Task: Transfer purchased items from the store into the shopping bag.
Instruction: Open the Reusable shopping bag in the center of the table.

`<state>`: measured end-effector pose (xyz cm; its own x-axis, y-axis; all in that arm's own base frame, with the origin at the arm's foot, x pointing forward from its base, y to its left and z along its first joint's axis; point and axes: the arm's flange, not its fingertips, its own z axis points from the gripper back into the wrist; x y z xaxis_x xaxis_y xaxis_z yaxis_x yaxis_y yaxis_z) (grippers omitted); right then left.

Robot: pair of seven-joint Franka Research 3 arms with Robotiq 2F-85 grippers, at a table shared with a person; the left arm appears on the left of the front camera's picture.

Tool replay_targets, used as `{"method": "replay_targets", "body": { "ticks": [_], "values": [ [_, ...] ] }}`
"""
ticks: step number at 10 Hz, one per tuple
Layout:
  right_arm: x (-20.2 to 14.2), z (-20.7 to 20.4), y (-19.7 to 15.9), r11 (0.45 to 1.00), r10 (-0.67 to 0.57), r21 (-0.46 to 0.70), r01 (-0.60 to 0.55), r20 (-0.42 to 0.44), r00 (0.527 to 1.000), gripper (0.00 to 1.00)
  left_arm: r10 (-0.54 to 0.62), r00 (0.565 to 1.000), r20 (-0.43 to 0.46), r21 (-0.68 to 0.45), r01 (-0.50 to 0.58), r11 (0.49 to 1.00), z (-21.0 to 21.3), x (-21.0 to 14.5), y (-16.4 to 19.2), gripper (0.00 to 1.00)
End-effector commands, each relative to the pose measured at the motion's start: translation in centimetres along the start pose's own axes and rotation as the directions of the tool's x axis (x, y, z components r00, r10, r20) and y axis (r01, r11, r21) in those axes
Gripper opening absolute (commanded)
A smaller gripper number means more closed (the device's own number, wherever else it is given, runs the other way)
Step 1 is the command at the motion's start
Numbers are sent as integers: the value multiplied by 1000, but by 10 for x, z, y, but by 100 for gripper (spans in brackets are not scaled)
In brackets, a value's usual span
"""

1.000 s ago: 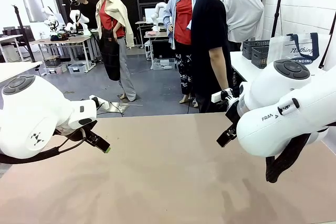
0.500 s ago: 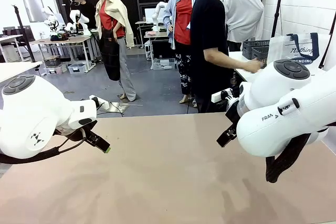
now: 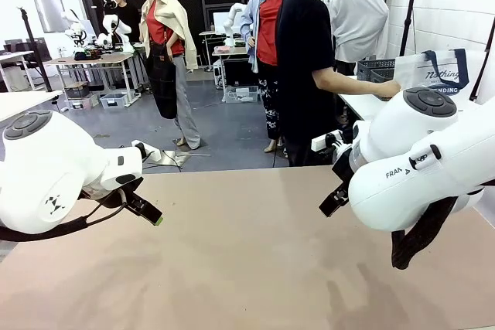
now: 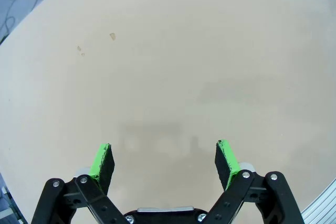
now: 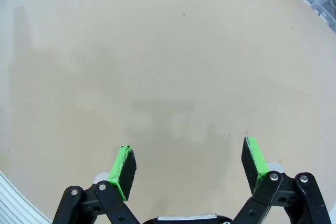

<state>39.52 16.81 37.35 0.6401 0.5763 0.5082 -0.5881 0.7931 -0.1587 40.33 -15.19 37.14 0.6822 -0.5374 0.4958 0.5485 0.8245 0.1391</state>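
- Your left gripper (image 4: 164,156): jaws spread wide, green pads (image 4: 103,159) well apart, nothing between them. It touches nothing; bare tan table (image 4: 168,66) lies below.
- Your right gripper (image 5: 189,163): likewise wide open and empty, hanging above bare tabletop.
- Front view: the two arms hover over the table, one at each side.
- Shopping bag (image 3: 438,73): upright on a white side table (image 3: 360,103) at far right (its lower part is hidden by your right arm).
- Dark grey lattice baskets (image 3: 373,69): just beside the bag, on the same side table.
- Person's hand (image 3: 389,89): stretched out to the baskets, at the bag's lower edge. You cannot tell whether it grips anything.
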Motion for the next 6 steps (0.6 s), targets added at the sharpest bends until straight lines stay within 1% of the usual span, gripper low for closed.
{"method": "replay_targets", "body": {
  "ticks": [1,6],
  "values": [
    [0,0,0,1000,0,0,0,0,1000,100,2,1000,0,1,-2,1000,0,0,1,100],
    [0,0,0,1000,0,0,0,0,1000,100,2,1000,0,1,-2,1000,0,0,1,100]
  ]
}}
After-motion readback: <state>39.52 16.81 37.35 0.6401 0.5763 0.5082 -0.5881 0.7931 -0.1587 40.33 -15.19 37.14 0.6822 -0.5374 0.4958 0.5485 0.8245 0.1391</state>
